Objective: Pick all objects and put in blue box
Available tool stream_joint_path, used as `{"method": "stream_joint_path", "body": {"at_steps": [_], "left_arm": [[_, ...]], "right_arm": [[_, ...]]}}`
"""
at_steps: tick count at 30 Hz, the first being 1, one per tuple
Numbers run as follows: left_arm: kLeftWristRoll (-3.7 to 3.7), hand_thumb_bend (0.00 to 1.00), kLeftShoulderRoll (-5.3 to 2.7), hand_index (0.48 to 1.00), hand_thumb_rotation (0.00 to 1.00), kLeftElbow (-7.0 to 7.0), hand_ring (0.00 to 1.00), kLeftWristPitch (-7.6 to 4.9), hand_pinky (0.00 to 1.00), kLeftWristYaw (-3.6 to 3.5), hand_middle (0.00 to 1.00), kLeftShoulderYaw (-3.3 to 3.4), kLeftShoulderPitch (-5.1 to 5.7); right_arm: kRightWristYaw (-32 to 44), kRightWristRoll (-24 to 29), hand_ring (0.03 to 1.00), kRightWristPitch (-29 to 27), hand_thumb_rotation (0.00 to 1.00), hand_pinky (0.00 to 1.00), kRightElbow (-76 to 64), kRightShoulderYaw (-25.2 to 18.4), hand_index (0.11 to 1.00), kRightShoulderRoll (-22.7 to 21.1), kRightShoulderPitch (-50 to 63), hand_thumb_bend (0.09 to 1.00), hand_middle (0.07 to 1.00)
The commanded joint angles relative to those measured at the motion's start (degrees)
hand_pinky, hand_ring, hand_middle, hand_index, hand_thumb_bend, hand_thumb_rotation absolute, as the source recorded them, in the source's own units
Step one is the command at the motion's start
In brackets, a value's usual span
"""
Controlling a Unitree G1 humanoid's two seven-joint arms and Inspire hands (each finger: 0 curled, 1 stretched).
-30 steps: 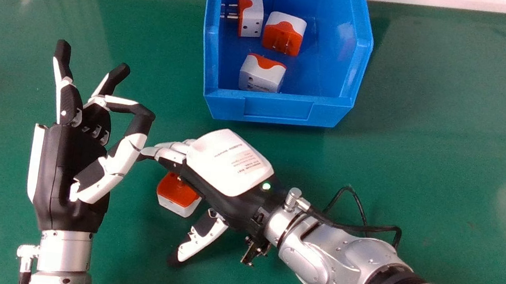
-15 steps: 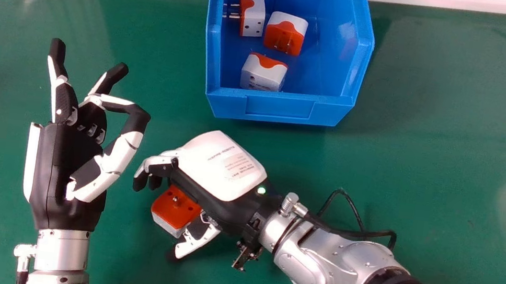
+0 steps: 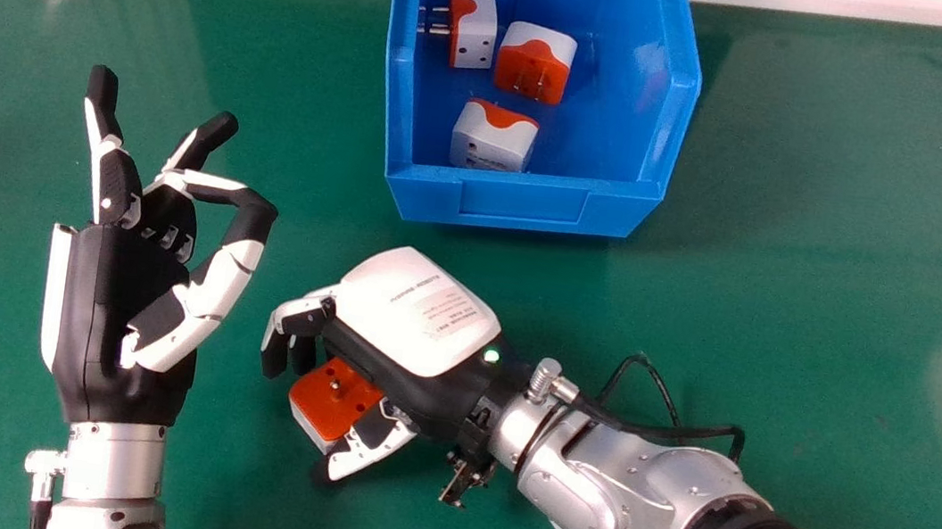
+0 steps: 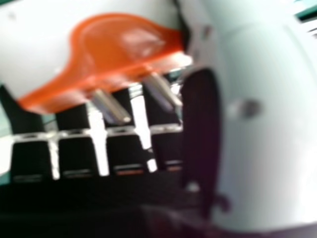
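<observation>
1. At the left of the head view you have your left hand [image 3: 101, 309] over the table [image 3: 846, 212], palm up. Some fingers stretch out towards the table's far edge; another bends over to meet the thumb, with nothing held between them.

2. Next comes the loose adapter [image 3: 329, 398], orange and white, on the table, nearer you than the box's front corners and off to the left of them. Its orange face is up in the head view; your right hand view shows its metal pins beside the fingers.

3. Your right hand [image 3: 420, 312] is over that adapter, curled round it, the thumb close against its near side. You cannot tell whether the fingers press on it. The hand's white back carries small lines of print and a lighter label patch.

4. Farther away, your blue box [image 3: 523, 208] lies near the table's far edge, its front wall towards you. Inside, the left adapter [image 3: 475, 27] has its pins towards the left wall; the front adapter [image 3: 493, 140] sits just behind the front wall, with faint markings too small to read; the right adapter [image 3: 536, 64] shows its orange pin face.

5. Your silver right forearm [image 3: 569, 492] slants in from the lower right corner, a black cable [image 3: 684, 433] looping beside it.
</observation>
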Motion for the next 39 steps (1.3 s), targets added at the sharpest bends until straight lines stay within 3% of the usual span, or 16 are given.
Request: {"method": "stream_joint_path", "body": {"at_steps": [1, 4, 9, 13, 18, 20, 26, 32, 38, 39], "left_arm": [[-0.01, 0.5, 0.52, 0.514, 0.0, -0.06, 0.87, -1.19, 1.0, -0.45, 0.46, 0.21, -0.73], [-0.15, 0.5, 0.54, 0.511, 0.0, 0.17, 0.87, -1.09, 1.0, -0.66, 0.47, 0.45, -0.93], [0.31, 0.5, 0.41, 0.505, 0.0, 0.22, 0.87, -1.52, 1.0, -0.19, 0.47, 0.51, -1.06], [0.88, 0.5, 0.62, 0.503, 0.0, 0.68, 0.87, -2.01, 1.0, 0.51, 0.47, 0.71, -1.19], [2.41, 0.5, 0.77, 0.5, 0.0, 1.4, 0.87, -3.15, 1.0, 2.33, 0.48, 0.77, -1.4], [2.41, 0.5, 0.76, 0.5, 0.0, 1.61, 0.87, -3.07, 1.0, 2.37, 0.48, 0.66, -1.51], [0.72, 0.5, 0.4, 0.497, 0.0, 1.19, 0.87, -1.58, 1.0, 0.25, 0.49, 0.41, -1.67], [-1.06, 0.5, 0.22, 0.495, 0.0, 1.05, 0.86, -0.54, 1.0, -2.16, 0.49, 0.65, -1.96], [-1.88, 0.5, 0.11, 0.494, 0.0, 2.12, 0.86, -0.2, 1.0, -3.46, 0.49, 1.09, -2.59], [-1.81, 0.5, 0.09, 0.494, 0.0, 2.3, 0.86, -0.3, 1.0, -3.41, 0.49, 1.16, -2.71]], "right_arm": [[-0.2, 1.0, 0.431, -0.2, 0.02, 0.39, -1.4, -1.1, 0.542, -1.7, -0.8, 0.557, 0.516], [-0.7, 1.3, 0.421, -1.2, 0.02, 0.38, -3.0, -1.8, 0.54, -3.2, -0.6, 0.549, 0.512], [-0.1, 2.7, 0.411, -3.7, 0.01, 0.37, -7.2, -4.1, 0.534, -6.3, 0.7, 0.537, 0.507], [2.1, 5.1, 0.408, -5.7, 0.01, 0.37, -11.8, -6.4, 0.53, -9.0, 2.6, 0.533, 0.507], [9.0, 11.6, 0.395, -8.7, 0.0, 0.36, -24.2, -12.4, 0.53, -15.1, 7.0, 0.526, 0.505], [11.9, 14.6, 0.395, -8.9, 0.0, 0.36, -29.6, -15.2, 0.53, -16.9, 8.9, 0.526, 0.505], [16.1, 21.2, 0.392, -10.3, 0.0, 0.35, -40.4, -22.5, 0.526, -18.9, 11.3, 0.522, 0.506], [14.0, 20.4, 0.405, -10.2, 0.0, 0.33, -41.3, -28.9, 0.514, -18.7, 6.2, 0.521, 0.502], [17.0, 20.0, 0.356, -1.9, 0.0, 0.28, -33.0, -31.9, 0.513, -20.0, -6.9, 0.522, 0.493], [16.9, 19.7, 0.351, -0.5, 0.0, 0.27, -30.4, -31.9, 0.509, -19.9, -9.2, 0.523, 0.489]]}}
